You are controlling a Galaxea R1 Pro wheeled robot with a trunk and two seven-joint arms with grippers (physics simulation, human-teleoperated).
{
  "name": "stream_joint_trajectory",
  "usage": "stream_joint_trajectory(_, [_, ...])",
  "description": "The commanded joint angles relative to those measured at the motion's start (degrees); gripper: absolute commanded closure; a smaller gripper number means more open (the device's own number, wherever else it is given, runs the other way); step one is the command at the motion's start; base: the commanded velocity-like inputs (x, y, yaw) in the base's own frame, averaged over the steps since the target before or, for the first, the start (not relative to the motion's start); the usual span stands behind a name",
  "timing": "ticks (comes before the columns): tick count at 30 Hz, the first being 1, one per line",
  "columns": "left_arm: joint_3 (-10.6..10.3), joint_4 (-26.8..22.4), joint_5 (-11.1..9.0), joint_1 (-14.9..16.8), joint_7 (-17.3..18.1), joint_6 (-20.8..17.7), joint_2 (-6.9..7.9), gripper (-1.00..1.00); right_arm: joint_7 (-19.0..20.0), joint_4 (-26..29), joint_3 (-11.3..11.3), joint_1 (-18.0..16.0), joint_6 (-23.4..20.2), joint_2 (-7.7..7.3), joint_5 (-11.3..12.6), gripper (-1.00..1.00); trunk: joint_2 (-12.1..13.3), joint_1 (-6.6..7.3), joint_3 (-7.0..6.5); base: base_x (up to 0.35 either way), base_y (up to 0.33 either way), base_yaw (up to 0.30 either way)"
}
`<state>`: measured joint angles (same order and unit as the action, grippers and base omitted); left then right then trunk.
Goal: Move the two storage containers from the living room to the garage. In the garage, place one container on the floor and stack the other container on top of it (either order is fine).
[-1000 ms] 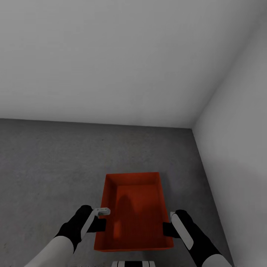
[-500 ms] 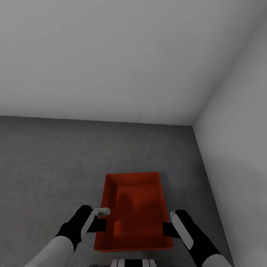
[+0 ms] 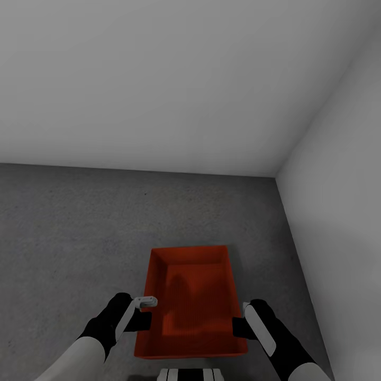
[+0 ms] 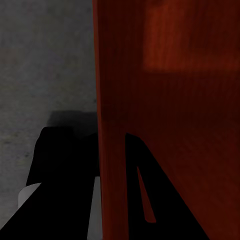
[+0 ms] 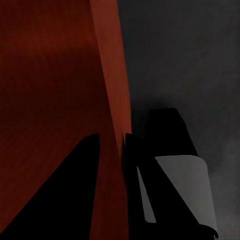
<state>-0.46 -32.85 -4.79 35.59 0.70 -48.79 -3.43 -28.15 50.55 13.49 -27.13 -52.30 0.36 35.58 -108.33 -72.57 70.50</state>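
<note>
One orange-red storage container point(image 3: 190, 296) hangs in front of me over the garage's dark grey floor point(image 3: 69, 238), held level between both arms. My left gripper point(image 3: 144, 317) is shut on the container's left wall. In the left wrist view that wall point(image 4: 112, 90) runs between the left gripper point(image 4: 111, 145) fingers, one outside and one inside. My right gripper point(image 3: 236, 327) is shut on the right wall. The right wrist view shows that wall point(image 5: 107, 75) pinched by the right gripper point(image 5: 112, 142). The container is empty.
A plain grey-white back wall point(image 3: 159, 79) rises ahead. A side wall point(image 3: 344, 211) stands close on the right, meeting the back wall in a corner. Open concrete stretches to the left and ahead of the container.
The whole view has shifted slightly, with the foot of the back wall a little higher in the picture. The container and both grippers keep their places relative to me.
</note>
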Motion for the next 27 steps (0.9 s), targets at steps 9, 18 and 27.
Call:
stream_joint_trajectory(9, [0.0, -0.1, -0.7, 0.0, -0.3, -0.2, 0.0, 1.0, -0.4, 0.1, 0.0, 0.0, 0.3, -0.01, 1.4, 1.0, 1.2, 0.66, -0.5, 0.0, 0.0, 0.0])
stream_joint_trajectory(18, [0.0, -0.1, -0.8, 0.0, -0.3, -0.2, 0.0, 1.0, -0.4, 0.1, 0.0, 0.0, 0.3, -0.01, 1.4, 1.0, 1.6, 0.88, -0.31, 0.0, 0.0, 0.0])
stream_joint_trajectory(27, [0.1, -0.1, -0.8, 0.0, -0.3, -0.2, 0.0, 1.0, -0.4, 0.1, 0.0, 0.0, 0.3, -0.01, 1.4, 1.0, 1.6, 0.88, 0.5, 0.0, 0.0, 0.0])
